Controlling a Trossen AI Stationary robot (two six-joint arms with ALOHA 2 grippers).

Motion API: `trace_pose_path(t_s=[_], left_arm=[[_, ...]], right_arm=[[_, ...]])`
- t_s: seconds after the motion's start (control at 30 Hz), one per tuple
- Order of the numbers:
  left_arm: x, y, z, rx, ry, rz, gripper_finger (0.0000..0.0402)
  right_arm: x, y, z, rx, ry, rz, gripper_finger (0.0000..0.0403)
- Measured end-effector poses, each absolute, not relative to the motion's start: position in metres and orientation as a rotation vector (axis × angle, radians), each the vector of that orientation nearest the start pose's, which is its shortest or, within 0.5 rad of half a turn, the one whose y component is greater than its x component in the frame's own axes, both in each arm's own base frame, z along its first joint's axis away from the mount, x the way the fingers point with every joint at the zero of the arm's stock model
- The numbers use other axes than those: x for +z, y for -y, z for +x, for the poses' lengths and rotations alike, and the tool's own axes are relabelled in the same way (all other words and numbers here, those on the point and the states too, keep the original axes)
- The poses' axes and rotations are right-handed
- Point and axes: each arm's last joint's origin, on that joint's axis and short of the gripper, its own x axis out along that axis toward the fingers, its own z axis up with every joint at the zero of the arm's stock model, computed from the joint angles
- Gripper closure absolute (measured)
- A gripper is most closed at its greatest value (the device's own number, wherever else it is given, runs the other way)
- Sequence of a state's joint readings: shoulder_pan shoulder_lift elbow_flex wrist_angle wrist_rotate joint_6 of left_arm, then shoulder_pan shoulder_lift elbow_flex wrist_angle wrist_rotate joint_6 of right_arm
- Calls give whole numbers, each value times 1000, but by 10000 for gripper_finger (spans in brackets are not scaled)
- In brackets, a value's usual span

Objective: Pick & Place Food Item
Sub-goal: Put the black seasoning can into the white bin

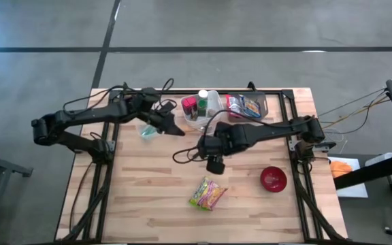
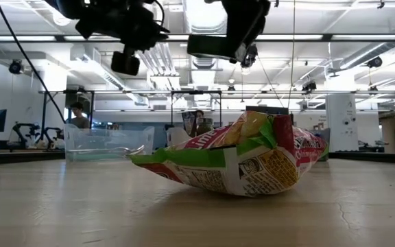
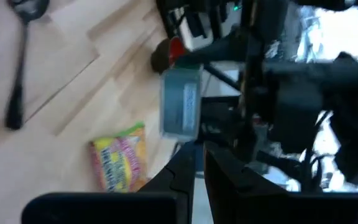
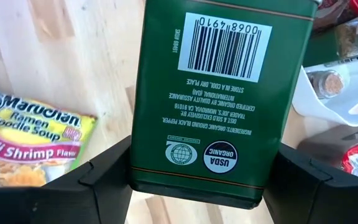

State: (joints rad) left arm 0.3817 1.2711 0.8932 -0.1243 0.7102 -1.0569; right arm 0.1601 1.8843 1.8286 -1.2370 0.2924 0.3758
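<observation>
A dark green tin (image 4: 219,99) with a barcode label hangs above the table's middle, and my right gripper (image 4: 202,149) is shut on it; the high view shows that gripper (image 1: 215,163) there too. A yellow-green ramen noodle packet (image 1: 208,194) lies flat on the wood nearer the front edge, also seen as the ramen packet (image 2: 242,161) in the low view. My left gripper (image 1: 177,129) hovers left of the middle, shut, with nothing between its fingers (image 3: 182,177). My right gripper pinches the tin's two narrow sides (image 4: 138,168) between its two fingers, near one end of the tin. The fingers slant down from above. The tin is lifted clear of the table, its labelled broad face toward the wrist camera.
A red bowl (image 1: 273,178) stands at the front right. A clear bin (image 1: 247,107) with jars and a grey bin with packets sit at the far edge. A small clear tub (image 1: 148,131) lies below my left arm, and a dark spoon (image 3: 17,81) rests on the wood.
</observation>
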Motion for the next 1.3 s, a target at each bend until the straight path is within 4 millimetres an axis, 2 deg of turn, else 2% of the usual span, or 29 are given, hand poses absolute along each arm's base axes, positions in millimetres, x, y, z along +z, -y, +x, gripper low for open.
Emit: trace_pose_path(t_s=[0.37,0.63,0.73,1.03,1.17,1.3], left_arm=[[268,-87,267,-23,-598,-1432,366],[269,-87,268,-21,-581,-1405,355],[269,-87,268,-22,-580,-1406,317],[270,-87,268,9,-565,-1431,154],[271,-82,271,6,-557,-1436,111],[277,-78,275,-29,-508,-1436,87]], right_arm=[[311,-53,369,-337,-1220,-32,129],[330,-51,366,-329,-1163,-57,129],[336,-51,367,-319,-1145,-61,129],[340,-50,368,-309,-1126,-68,129],[340,-47,369,-315,-1120,-62,129],[341,-46,371,-313,-1103,-51,129]])
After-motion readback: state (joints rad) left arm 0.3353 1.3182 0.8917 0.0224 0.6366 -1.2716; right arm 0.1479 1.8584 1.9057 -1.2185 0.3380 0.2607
